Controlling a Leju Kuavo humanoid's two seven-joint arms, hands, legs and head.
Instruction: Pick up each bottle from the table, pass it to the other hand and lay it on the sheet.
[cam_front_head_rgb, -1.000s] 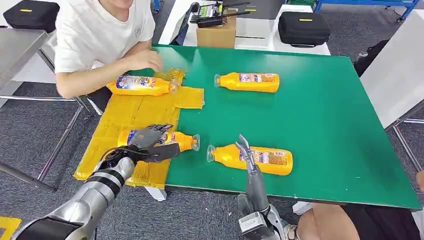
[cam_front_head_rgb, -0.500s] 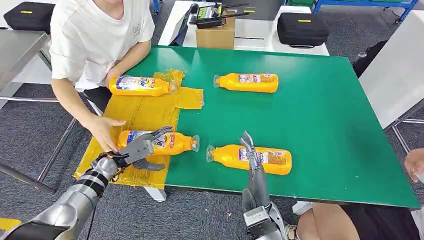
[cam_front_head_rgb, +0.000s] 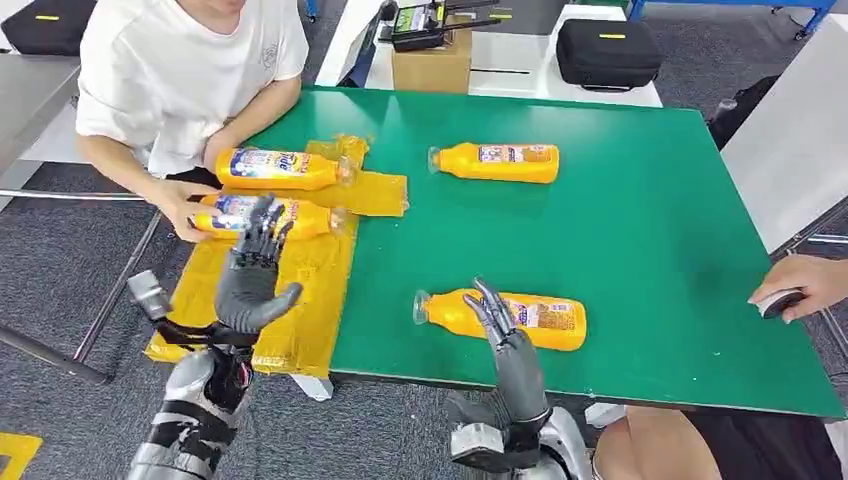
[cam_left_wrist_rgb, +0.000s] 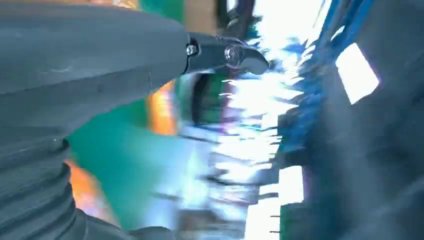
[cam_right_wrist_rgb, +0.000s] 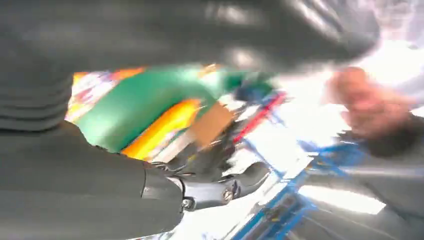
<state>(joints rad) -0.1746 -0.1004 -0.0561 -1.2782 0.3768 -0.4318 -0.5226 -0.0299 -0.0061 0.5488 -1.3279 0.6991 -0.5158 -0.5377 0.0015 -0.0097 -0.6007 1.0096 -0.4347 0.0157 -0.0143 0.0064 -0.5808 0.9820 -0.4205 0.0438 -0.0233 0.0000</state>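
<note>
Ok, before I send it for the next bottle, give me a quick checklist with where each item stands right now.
1. Left robot hand empty, fingers spread above the yellow sheet: ok.
2. Right robot hand empty, raised in front of the near bottle: ok.
3. Near bottle lying free on the green table, nothing against it: ok.
4. Far bottle lying free on the table: ok.
5. Sheet free of people: not ok, a person's hand holds the second bottle on it, beside the first bottle.
6. Another person's hand rests at the table's right edge: not ok.
</note>
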